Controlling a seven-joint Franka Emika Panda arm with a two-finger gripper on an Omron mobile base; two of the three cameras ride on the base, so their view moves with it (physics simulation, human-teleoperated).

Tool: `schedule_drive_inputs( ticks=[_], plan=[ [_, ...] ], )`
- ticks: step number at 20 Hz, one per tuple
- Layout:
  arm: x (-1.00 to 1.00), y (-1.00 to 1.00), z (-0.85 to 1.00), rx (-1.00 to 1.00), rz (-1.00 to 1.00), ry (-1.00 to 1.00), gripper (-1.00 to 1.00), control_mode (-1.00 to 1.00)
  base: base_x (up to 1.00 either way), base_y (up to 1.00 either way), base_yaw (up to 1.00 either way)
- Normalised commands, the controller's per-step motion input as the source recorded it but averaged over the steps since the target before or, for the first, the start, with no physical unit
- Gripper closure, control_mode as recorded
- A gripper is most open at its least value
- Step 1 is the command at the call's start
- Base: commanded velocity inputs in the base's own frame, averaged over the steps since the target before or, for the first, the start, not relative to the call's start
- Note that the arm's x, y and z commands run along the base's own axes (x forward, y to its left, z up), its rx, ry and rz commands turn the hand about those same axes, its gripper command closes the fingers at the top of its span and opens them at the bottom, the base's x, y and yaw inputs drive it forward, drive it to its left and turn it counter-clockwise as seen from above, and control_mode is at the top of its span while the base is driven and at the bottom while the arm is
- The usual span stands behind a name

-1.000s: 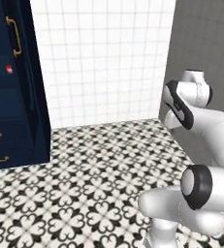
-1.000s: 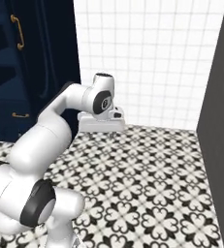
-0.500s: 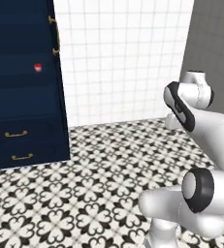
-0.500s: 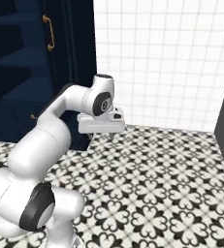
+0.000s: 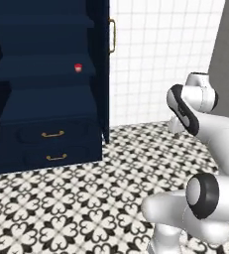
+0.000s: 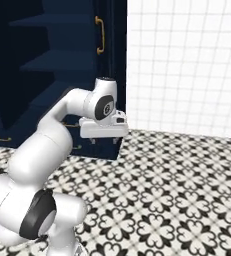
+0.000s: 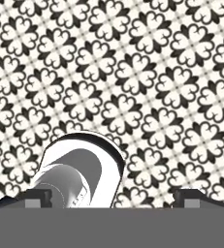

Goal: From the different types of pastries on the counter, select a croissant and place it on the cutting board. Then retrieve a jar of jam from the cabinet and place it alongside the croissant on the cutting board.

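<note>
We see one tall navy cabinet [image 5: 46, 84] standing open against the white tiled wall [image 5: 160, 59], with its door [image 5: 104, 69] swung outward and edge-on to us in the left base view. One brass handle [image 5: 112, 35] runs down that door. Inside, we count three dark shelves, and on the middle one sits a single small jam jar [image 5: 78, 68], red with a pale lid, close to the door side of the shelf. Below the shelves we count two drawers [image 5: 51, 144], one above the other, each with one brass pull.

Our arm is folded in front of the cabinet, well apart from the jar. In the right base view the end effector [image 6: 103, 141] hangs from the wrist pointing down at the patterned floor [image 6: 177, 185], level with the foot of the cabinet door [image 6: 112, 75]. In the hand view, the two dark fingertips [image 7: 196, 199] sit far apart at either side of the bottom edge, so the fingers are spread wide, and nothing lies between them except part of our own body and black-and-white floor tiles [image 7: 133, 72].

A dark grey wall panel [image 5: 227, 64] stands to the right of the tiled wall in the left base view.
</note>
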Motion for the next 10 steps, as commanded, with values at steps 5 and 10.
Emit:
schedule_drive_inputs(
  ticks=[5, 10],
  plan=[
    [0.0, 0.0, 0.0, 0.0, 0.0, 0.0, -1.0, 1.0, 0.0, 0.66, 0.0],
    [0.0, 0.0, 0.0, 0.0, 0.0, 0.0, -1.0, 1.0, 0.0, 0.79, 0.0]
  ],
)
